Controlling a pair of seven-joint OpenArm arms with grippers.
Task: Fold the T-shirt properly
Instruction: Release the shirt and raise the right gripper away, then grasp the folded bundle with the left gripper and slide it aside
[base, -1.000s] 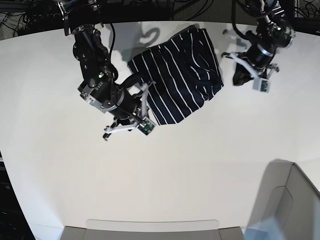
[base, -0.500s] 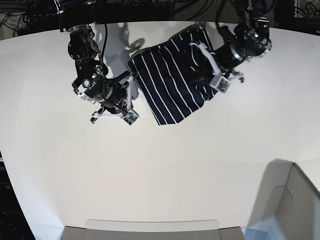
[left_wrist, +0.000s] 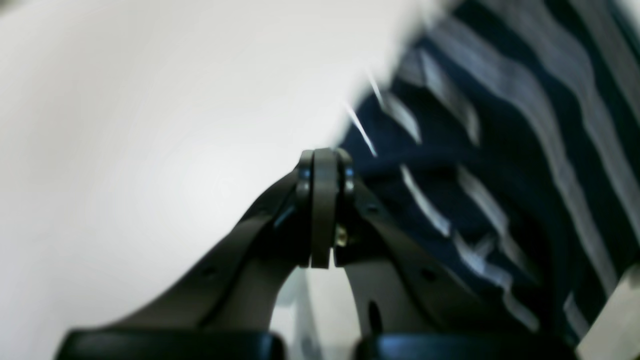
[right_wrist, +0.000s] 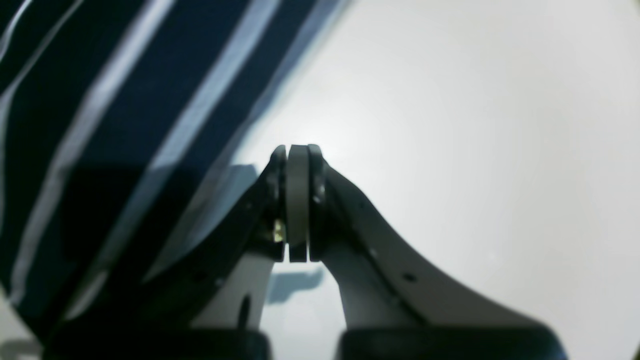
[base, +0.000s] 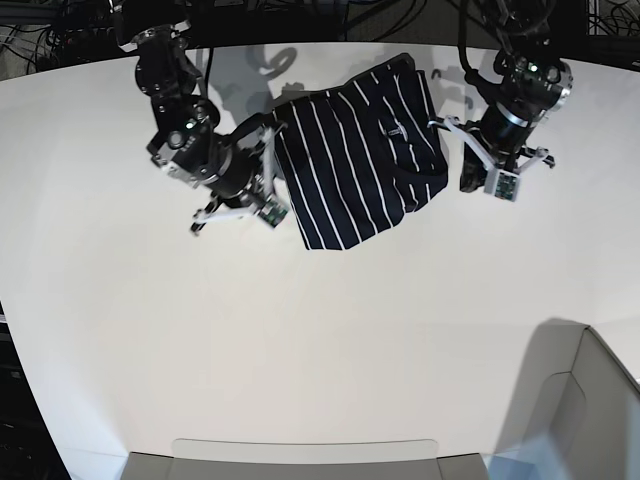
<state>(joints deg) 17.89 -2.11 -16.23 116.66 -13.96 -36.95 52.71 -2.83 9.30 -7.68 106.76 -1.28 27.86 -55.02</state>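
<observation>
The T-shirt (base: 350, 160), dark navy with thin white stripes, lies folded into a compact slanted shape at the far middle of the white table (base: 350, 330). My left gripper (base: 441, 126) is shut and empty, just off the shirt's right edge. In the left wrist view its jaws (left_wrist: 322, 200) are pressed together over bare table, with the shirt (left_wrist: 500, 150) to the right. My right gripper (base: 272, 126) is shut and empty at the shirt's left edge. In the right wrist view it (right_wrist: 298, 200) is over bare table, with the shirt (right_wrist: 100, 125) to the left.
A grey box (base: 590, 400) stands at the near right corner. A flat grey tray edge (base: 300, 455) lies along the near side. Dark cables and arm bases (base: 150, 30) line the far edge of the table.
My left gripper has pulled back off the shirt to its right side. My right arm has shifted up toward the shirt's left edge. The shirt lies a little further right.
</observation>
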